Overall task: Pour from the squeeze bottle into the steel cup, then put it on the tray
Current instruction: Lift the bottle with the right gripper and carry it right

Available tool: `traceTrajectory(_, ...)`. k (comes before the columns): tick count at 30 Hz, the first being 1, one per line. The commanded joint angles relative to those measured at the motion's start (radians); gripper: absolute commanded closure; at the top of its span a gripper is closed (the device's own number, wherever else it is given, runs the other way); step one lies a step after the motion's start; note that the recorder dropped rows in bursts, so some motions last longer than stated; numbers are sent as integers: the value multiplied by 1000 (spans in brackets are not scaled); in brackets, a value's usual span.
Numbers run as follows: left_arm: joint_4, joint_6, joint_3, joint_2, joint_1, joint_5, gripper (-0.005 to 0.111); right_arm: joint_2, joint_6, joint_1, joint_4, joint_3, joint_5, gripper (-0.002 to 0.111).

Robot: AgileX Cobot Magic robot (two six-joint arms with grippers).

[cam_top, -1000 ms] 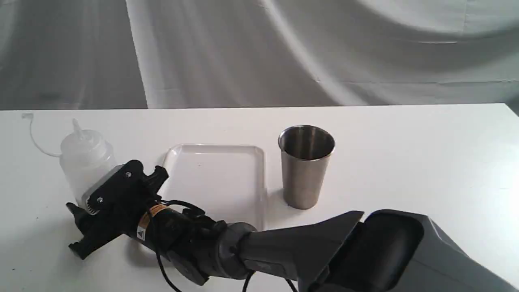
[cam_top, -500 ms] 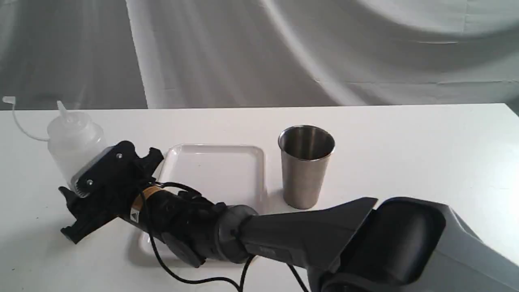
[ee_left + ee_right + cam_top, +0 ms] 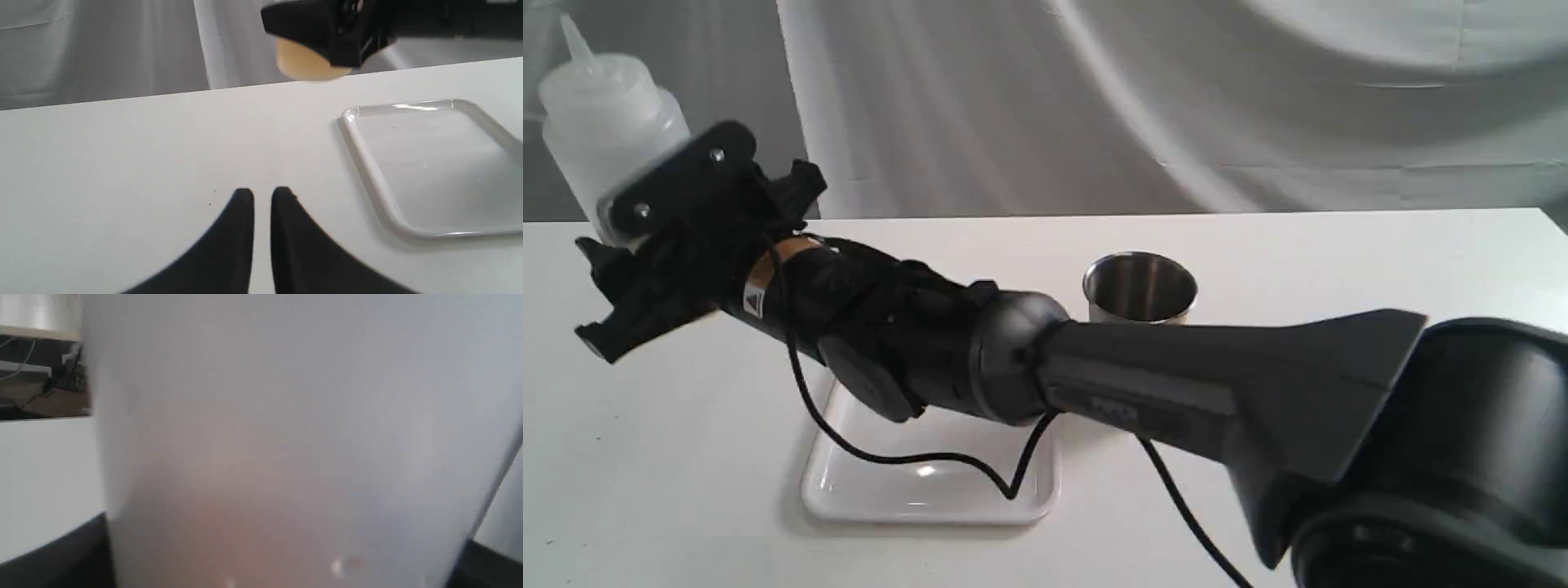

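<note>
Up it goes! In the exterior view the squeeze bottle (image 3: 600, 106) has left the table (image 3: 1339, 261). Half a second ago it sat low beside the tray; now it rides high at the left against the backdrop, upright, nozzle up. The right gripper (image 3: 637, 237), reaching across from the right, is clamped around its lower body. The arm has risen with it and now crosses in front of the steel cup (image 3: 1139, 286), so only the rim shows. Cup and tray (image 3: 931, 498) have not moved. The count is one bottle, one cup, one tray and one black cable (image 3: 890, 457) drooping over the tray. The tabletop is plain white, with grey draped cloth (image 3: 1094, 106) behind.

In the left wrist view the left gripper (image 3: 262, 196) hovers well above the white table (image 3: 122, 155), its jaws drawn to a narrow slit with nothing between them. One tray (image 3: 367, 159) lies nearby. Beyond it, the bottle's amber-filled base (image 3: 304, 65) hangs clear of the table in the other gripper's black jaws.

In the right wrist view the bottle's cloudy wall (image 3: 286, 437) fills nearly everything, warmer in tint low down. Dark fingers (image 3: 53, 559) flank it, with white table (image 3: 41, 477) and blurred clutter beyond.
</note>
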Motion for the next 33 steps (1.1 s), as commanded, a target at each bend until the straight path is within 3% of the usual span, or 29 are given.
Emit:
traceTrajectory(1,3,6,4,-5,-5,-6,98,-87,19,3,-6,-3,19,108)
traceTrajectory(22,3,8,4,-5,-5,-6,98,-425,19,-64,-77,-1,506,108)
traceTrajectory(33,3,8,4,-5,-5,-6,98,-664,19,-136,-110,341,256,108)
